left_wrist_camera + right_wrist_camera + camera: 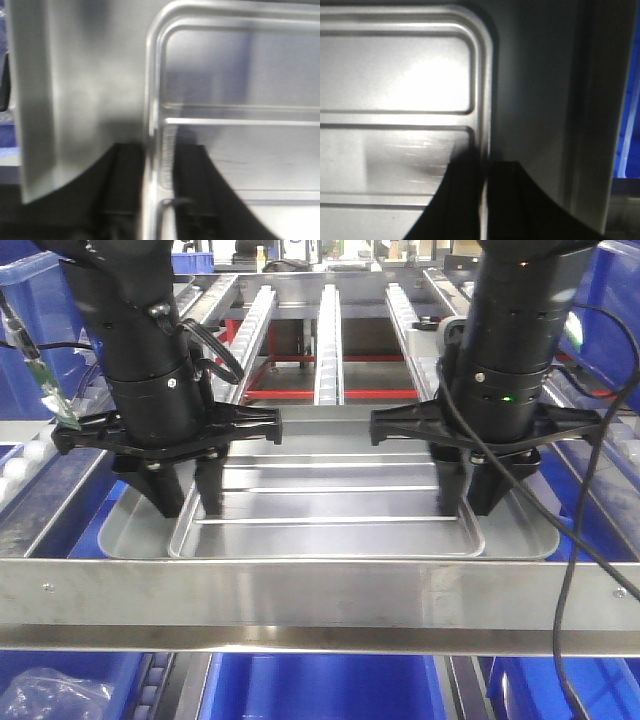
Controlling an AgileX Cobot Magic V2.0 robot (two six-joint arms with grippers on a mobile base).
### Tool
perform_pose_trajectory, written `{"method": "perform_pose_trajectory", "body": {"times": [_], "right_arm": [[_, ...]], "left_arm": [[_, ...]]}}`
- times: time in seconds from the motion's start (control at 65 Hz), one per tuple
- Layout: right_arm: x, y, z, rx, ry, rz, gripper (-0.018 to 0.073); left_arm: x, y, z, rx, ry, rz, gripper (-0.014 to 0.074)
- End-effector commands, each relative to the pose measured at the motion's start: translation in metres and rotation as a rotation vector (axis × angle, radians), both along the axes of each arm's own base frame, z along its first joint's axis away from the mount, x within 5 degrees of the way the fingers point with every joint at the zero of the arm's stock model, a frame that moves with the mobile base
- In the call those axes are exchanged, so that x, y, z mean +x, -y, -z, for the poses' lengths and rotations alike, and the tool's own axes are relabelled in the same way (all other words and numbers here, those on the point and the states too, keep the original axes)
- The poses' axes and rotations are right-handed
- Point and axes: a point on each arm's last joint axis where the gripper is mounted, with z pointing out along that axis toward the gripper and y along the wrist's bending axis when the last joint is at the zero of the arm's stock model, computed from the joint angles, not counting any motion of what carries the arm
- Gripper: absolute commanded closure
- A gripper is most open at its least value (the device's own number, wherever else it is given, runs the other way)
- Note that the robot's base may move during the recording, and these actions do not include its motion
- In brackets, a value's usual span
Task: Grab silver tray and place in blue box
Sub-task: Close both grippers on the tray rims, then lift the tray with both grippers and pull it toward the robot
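The silver tray (pixel 330 535) is a shallow ribbed metal pan lying flat on a wider metal surface (pixel 125 530). My left gripper (pixel 188 498) stands over the tray's left rim, one finger inside and one outside, shut on it. In the left wrist view the black fingers (pixel 192 190) pinch the rim of the tray (pixel 240 150). My right gripper (pixel 470 498) is shut the same way on the right rim. In the right wrist view its fingers (pixel 462 200) press the rim of the tray (pixel 395 75). A blue box (pixel 320 688) lies below the front rail.
A broad metal rail (pixel 320 600) crosses in front of the tray. Roller tracks (pixel 330 330) run back behind it. More blue bins stand at the left (pixel 25 360) and right (pixel 610 330). A black cable (pixel 570 570) hangs from the right arm.
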Motion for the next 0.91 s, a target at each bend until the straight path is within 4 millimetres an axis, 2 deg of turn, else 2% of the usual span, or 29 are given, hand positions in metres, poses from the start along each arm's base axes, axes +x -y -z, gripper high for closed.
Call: {"method": "perform_pose_trajectory", "body": {"times": [0.0,0.154,0.892], "right_arm": [[0.0038,-0.0011,-0.0239,0.037,0.09,-0.011,0.0445],[0.0041,-0.0012,-0.024,0.039,0.094,-0.011,0.0494],[0.0052,-0.0013,-0.0259,0.041,0.098,-0.01,0.0494]], "left_arm": [[0.0001,-0.0007,-0.0163,-0.018,0.033,-0.007,0.0608],[-0.0002,-0.001,-0.0161,-0.014,0.028,-0.008,0.0607],[-0.0004,-0.0013,-0.0164,-0.01,0.024,-0.01,0.0607]]}}
